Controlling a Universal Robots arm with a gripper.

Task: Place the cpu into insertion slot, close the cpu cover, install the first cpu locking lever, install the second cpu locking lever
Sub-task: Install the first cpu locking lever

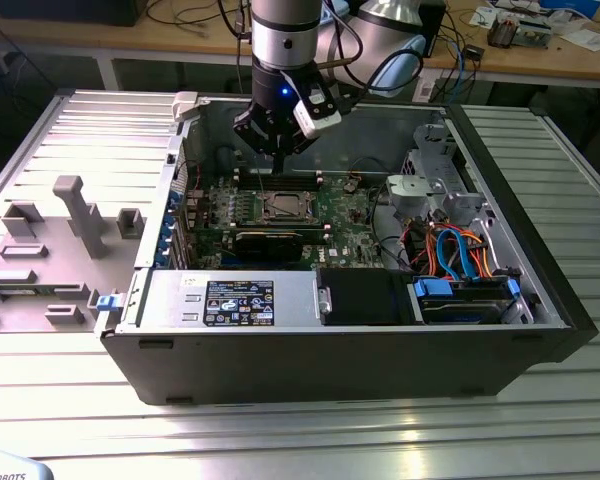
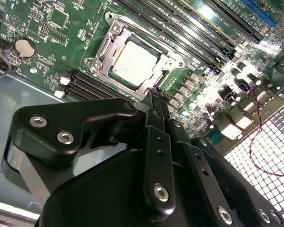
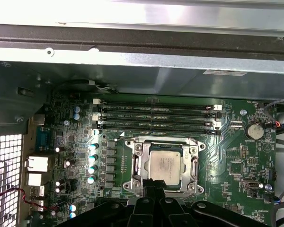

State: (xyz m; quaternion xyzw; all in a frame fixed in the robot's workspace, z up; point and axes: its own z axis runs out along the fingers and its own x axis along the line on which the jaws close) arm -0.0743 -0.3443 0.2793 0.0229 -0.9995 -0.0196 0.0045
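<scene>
black jointed metal gripper (image 2: 156, 94) is hanging nearest the lens in both wrist views. its two narrow fingers are lying together in a single point, with nothing showing between them. directly ahead of that point, the small flat square cpu with the silver-grey metal top (image 2: 132, 60) is lying flat inside the square dark insertion slot with the silvery rim (image 3: 162, 140). the thin silvery cpu cover frame (image 3: 193, 165) is appearing to lie down around the chip, and its square window is leaving the metal top exposed. whether either locking lever is latched cannot be told. the closed tip is lining up in the wrist views with the socket edge that faces the tool, but hanging well above the green motherboard (image 3: 236, 165). a bank of long black memory slots (image 3: 156, 116) is running across the far side of the socket from the tool, parallel to that edge. in the exterior view the arm is hanging above the board inside the open dark grey computer case (image 1: 280, 360).
</scene>
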